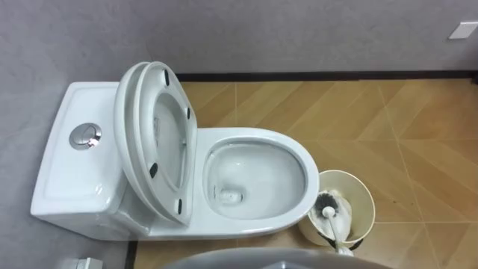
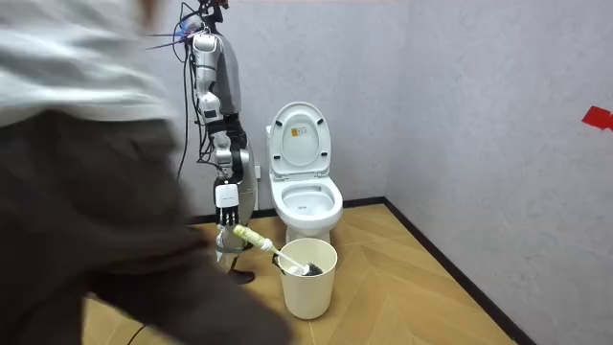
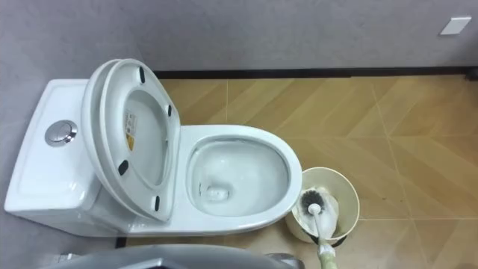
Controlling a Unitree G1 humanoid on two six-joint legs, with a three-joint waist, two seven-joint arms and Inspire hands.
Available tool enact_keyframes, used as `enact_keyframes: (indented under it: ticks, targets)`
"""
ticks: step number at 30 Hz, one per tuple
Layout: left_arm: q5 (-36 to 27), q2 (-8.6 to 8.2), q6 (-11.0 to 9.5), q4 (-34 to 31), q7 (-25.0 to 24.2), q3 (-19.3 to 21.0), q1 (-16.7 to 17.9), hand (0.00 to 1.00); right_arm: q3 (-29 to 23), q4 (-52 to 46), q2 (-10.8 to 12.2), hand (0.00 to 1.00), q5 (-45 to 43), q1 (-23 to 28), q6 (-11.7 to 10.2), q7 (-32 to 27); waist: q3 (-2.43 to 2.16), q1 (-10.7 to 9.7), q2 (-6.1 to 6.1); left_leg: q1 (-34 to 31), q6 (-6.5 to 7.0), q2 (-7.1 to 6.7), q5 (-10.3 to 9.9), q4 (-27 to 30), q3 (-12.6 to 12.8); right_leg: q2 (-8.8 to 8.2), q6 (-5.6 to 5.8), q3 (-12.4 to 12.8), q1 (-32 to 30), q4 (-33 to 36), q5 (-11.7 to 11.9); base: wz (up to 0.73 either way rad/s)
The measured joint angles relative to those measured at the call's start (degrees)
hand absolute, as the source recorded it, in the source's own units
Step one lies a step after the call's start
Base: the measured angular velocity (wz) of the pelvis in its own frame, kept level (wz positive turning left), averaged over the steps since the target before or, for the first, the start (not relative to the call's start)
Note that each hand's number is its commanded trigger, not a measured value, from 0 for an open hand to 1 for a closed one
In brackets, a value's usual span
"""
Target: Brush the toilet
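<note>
Lifting the brush out of its bin looked to be the step in hand. In the eye views its dark bristle head sat inside the pale round bin at the lower right of the frame. The white handle slanted down from it towards the bottom edge. In the room view the right hand hung just above the upper end of that handle left of centre and did not appear clenched round it, though the fingers were too small to read with certainty.

The toilet bowl lay open in the middle of the frame, just left of the bin, with the seat and lid tipped up towards the tank. Nothing barred the way in.

To do it well, the head probably needed to rise straight above the bin's rim before swinging left, or the bin might tip or drag along the floor. A firm hold high on the handle would help keep the bristles pointed down into the water.

A blurred person filled the left of the room view, close by, so a wide swing seemed unwise.
</note>
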Motion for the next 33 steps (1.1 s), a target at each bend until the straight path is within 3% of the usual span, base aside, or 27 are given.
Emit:
enact_keyframes:
  ticks: [19,28,33]
  targets:
    - [-0.15,0.03,0.34,0.04,0.01,0.19,-0.43,0.00,-0.58,1.99,-0.17,0.00,4.88,-1.00,0.04,-1.78,0.01,0.05,-0.20,0.01,0.00,-0.02,0.00,-0.01,-0.03,0.01,0.00,0.13,-0.01,-0.15,0.01,0.00]
    - [0.49,0.11,0.33,-0.80,0.27,5.12,0.34,0.00,-11.69,3.05,-0.20,0.00,18.64,-0.87,-0.15,-7.50,0.03,-1.25,-0.31,0.18,-0.01,-0.04,0.00,-0.21,-0.03,0.01,0.00,0.11,0.23,-0.14,0.01,0.00]
    - [0.45,0.27,-0.16,-2.58,1.66,8.69,1.51,0.00,-17.13,3.54,-0.28,0.00,26.25,-0.90,-1.90,-10.88,0.20,-1.94,-1.17,0.06,0.00,-0.04,0.00,-0.22,0.04,0.00,0.01,0.28,0.09,-0.24,0.00,0.00]
